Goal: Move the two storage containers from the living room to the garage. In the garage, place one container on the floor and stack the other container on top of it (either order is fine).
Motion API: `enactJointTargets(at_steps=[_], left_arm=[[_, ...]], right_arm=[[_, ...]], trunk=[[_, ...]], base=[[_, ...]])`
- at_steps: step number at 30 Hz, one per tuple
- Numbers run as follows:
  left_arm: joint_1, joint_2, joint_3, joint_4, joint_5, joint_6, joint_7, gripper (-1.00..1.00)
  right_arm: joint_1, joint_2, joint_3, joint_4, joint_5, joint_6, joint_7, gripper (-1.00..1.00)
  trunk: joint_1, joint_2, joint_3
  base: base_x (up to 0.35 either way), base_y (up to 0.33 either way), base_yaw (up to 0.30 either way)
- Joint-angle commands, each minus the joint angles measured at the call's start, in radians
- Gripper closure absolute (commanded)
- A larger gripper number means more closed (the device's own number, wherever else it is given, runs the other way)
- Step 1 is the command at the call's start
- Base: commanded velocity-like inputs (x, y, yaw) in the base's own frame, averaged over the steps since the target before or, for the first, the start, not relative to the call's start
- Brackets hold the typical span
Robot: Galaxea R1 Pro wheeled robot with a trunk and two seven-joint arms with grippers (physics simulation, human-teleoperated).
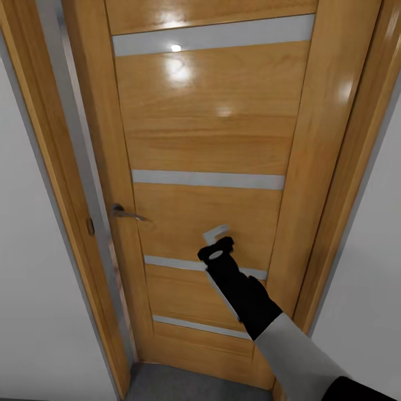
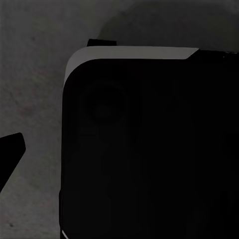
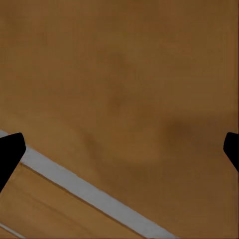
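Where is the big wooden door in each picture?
Head view: the wooden door takes up the middle, from the top edge down to the grey floor, with the right gripper held up to it.
Right wrist view: its wood sits very close, beyond the fingertips.
Left wrist view: no door, just a dark robot part.
Shared landmark: a pale grey stripe across the door.
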Motion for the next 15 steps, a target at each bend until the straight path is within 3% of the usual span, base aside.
enactJointTargets(at_steps=[1, 2, 6, 7, 9, 15], left_arm=[[0.000, 0.000, 0.001, 0.000, 0.007, -0.002, -0.001, -1.00], [0.000, -0.001, 0.001, 0.000, 0.007, -0.002, -0.001, -1.00], [0.000, -0.001, 0.001, 0.000, 0.007, -0.002, -0.001, -1.00], [0.000, -0.002, 0.001, 0.000, 0.007, -0.002, -0.001, -1.00], [0.000, -0.002, 0.000, 0.000, 0.007, -0.002, -0.001, -1.00], [0.000, -0.002, 0.000, 0.000, 0.007, -0.002, -0.001, -1.00]], right_arm=[[-0.001, 0.000, 0.030, -0.025, 0.000, 0.016, -0.005, -1.00], [-0.023, 0.000, 0.065, -0.031, -0.035, 0.023, -0.006, -1.00], [-0.101, 0.000, 0.067, 0.058, -0.112, 0.011, -0.007, -1.00], [-0.138, 0.000, 0.068, 0.098, -0.158, 0.000, -0.008, -1.00], [-0.182, 0.000, 0.069, 0.147, -0.206, -0.018, -0.008, -1.00], [-0.299, 0.000, 0.070, 0.318, -0.242, -0.067, -0.008, -1.00]], trunk=[[0.000, -0.001, -0.001], [0.000, -0.001, -0.001], [0.000, -0.001, -0.001], [0.000, -0.001, -0.001], [0.000, -0.001, -0.001], [0.000, -0.001, -0.001]], base=[[0.000, 0.000, 0.000], [0.000, 0.000, 0.000], [0.000, 0.000, 0.000], [0.000, 0.000, 0.000], [0.000, 0.000, 0.000], [0.000, 0.000, 0.000]])
